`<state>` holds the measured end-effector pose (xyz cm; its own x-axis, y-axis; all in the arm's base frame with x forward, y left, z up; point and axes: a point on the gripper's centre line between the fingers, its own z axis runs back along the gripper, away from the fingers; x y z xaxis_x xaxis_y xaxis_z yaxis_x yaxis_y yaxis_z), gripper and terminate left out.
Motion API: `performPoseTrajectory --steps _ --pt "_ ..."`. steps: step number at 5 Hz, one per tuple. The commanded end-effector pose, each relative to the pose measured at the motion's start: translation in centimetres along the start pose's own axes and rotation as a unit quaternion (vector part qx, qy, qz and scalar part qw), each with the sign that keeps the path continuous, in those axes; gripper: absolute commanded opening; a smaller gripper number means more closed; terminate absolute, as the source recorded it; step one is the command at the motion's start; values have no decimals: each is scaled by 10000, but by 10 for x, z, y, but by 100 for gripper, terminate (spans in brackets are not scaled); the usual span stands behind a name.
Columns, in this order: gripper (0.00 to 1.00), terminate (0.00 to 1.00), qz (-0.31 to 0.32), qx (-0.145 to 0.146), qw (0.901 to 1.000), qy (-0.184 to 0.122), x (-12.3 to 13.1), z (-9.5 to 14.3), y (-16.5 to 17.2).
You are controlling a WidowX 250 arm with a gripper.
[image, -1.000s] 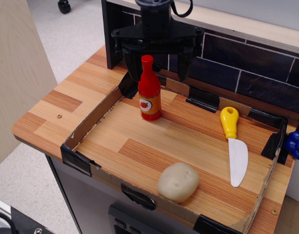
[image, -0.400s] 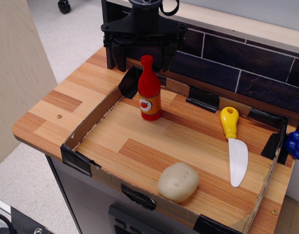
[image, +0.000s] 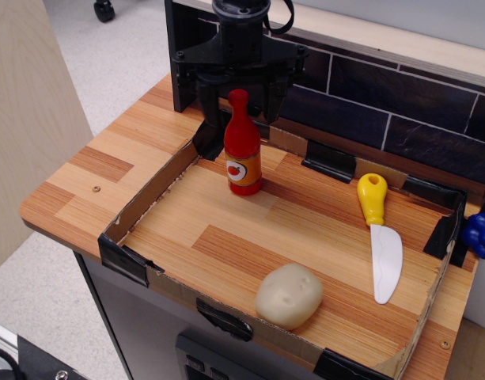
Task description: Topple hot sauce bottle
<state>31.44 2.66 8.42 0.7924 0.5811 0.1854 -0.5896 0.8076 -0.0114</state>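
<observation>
Bottle: the hot sauce bottle stands upright near the tray's back-left corner.
Gripper: the gripper hangs behind its cap, jaws spread wide, seemingly placed to grasp it.

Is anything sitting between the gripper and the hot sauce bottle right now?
Nothing visible. The open gripper hangs right behind the upright hot sauce bottle, its fingers flanking the cap. The knife lies well off to the side.
</observation>
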Motion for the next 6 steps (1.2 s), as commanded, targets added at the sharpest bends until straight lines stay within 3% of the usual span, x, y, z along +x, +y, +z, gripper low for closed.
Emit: performPoseTrajectory --steps 1,3,4,5,6 --pt "0 0 -73 -250 9990 -367 8 19 -4" --pt "0 0 -739 -659 9917 -817 -23 34 -19" --pt "0 0 -1506 -944 9788 -1013 -30 31 -29" --pt "0 0 -2357 -1324 9554 -1188 -40 27 -34" --pt "0 0 -2449 -1527 9481 -1335 -45 19 -37"
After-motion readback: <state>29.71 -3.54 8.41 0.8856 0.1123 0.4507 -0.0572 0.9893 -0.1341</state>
